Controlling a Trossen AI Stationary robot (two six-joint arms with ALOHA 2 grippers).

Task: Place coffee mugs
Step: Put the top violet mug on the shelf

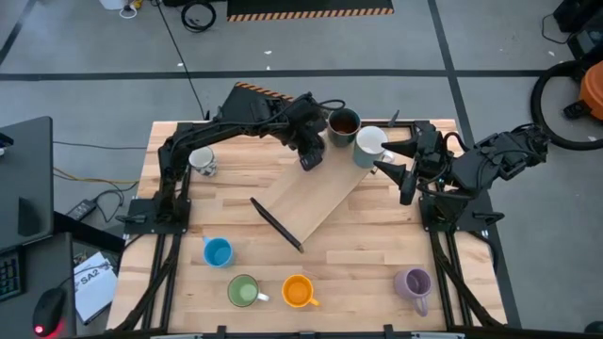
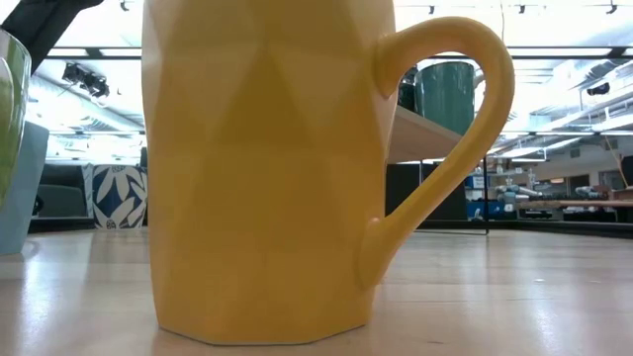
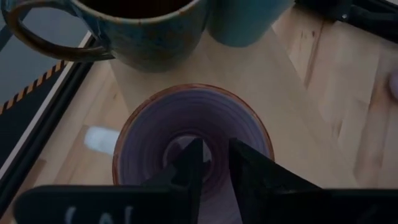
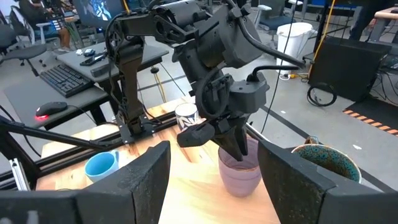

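Note:
A lilac mug point(image 3: 193, 124) point(image 4: 239, 173) stands upright on a slanted wooden board point(image 1: 316, 202). My left gripper point(image 1: 311, 155) point(image 3: 215, 152) hangs straight over it and hides it from above; the fingers are almost together and the tips dip into its mouth point(image 4: 235, 152). The dark mug with brown inside point(image 1: 343, 122) point(image 3: 140, 31) and a pale mug point(image 1: 369, 141) stand at the board's far end. My right gripper point(image 1: 398, 162) point(image 4: 212, 180) is open and empty, right of the pale mug. White point(image 1: 203, 162), blue point(image 1: 218, 251), green point(image 1: 244, 290), orange point(image 1: 298, 290) point(image 2: 267, 168) and a second lilac mug point(image 1: 414, 282) stand on the table. My left gripper comes from above, pointing down, with both fingertips point(image 3: 189, 158) inside the lilac mug's mouth near its middle. The mug stands with its base on the board. Whether the fingers touch its inner wall or floor, I cannot tell.
The board lies diagonally across the table's middle, its dark near edge point(image 1: 275, 224) toward the blue mug. Arm bases stand at the table's left point(image 1: 155, 212) and right point(image 1: 457, 212) sides. Bare wood shows between the board and the near row of mugs.

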